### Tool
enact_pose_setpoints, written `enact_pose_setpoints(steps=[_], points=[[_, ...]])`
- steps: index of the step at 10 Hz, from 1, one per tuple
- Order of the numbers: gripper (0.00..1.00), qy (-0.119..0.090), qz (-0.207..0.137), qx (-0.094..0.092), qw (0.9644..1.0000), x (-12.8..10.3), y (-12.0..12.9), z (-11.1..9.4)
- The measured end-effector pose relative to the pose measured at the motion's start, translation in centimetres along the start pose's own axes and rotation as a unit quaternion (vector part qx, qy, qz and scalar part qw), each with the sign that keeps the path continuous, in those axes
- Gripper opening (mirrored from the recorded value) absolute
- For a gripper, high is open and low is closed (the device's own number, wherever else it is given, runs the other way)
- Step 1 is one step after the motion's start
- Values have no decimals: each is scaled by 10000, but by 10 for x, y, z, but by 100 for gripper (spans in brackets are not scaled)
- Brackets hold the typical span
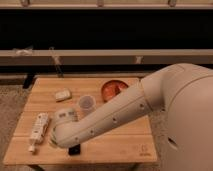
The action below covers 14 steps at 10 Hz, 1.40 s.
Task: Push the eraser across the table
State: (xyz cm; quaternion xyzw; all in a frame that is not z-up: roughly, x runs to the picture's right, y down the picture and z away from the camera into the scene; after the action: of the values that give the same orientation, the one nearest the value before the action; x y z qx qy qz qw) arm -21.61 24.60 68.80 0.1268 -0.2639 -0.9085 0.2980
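The black eraser point(74, 149) lies near the front edge of the light-brown wooden table point(115, 142). Only its near end shows; the rest is hidden under my arm. My gripper point(53, 142) is low over the table's front left, at the end of the white arm, just left of the eraser and right of the white bottle. Whether it touches the eraser cannot be told.
A long white bottle point(38, 129) lies at the front left. A small whitish block point(63, 94), a clear cup point(87, 103) and an orange bowl point(114, 89) stand toward the back. A small dark mark point(143, 149) is by the front right corner.
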Motion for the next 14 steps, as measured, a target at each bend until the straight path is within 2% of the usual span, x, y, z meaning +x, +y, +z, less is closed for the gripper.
enact_pose_setpoints(steps=[2, 3, 9, 12, 14], points=[[60, -128, 147, 179, 9996, -34, 3, 5], [60, -157, 191, 235, 9994, -41, 4, 6], [60, -173, 184, 239, 9994, -41, 5, 7], [60, -229, -104, 289, 9993, -38, -7, 26], [60, -191, -313, 350, 9987, -40, -24, 26]])
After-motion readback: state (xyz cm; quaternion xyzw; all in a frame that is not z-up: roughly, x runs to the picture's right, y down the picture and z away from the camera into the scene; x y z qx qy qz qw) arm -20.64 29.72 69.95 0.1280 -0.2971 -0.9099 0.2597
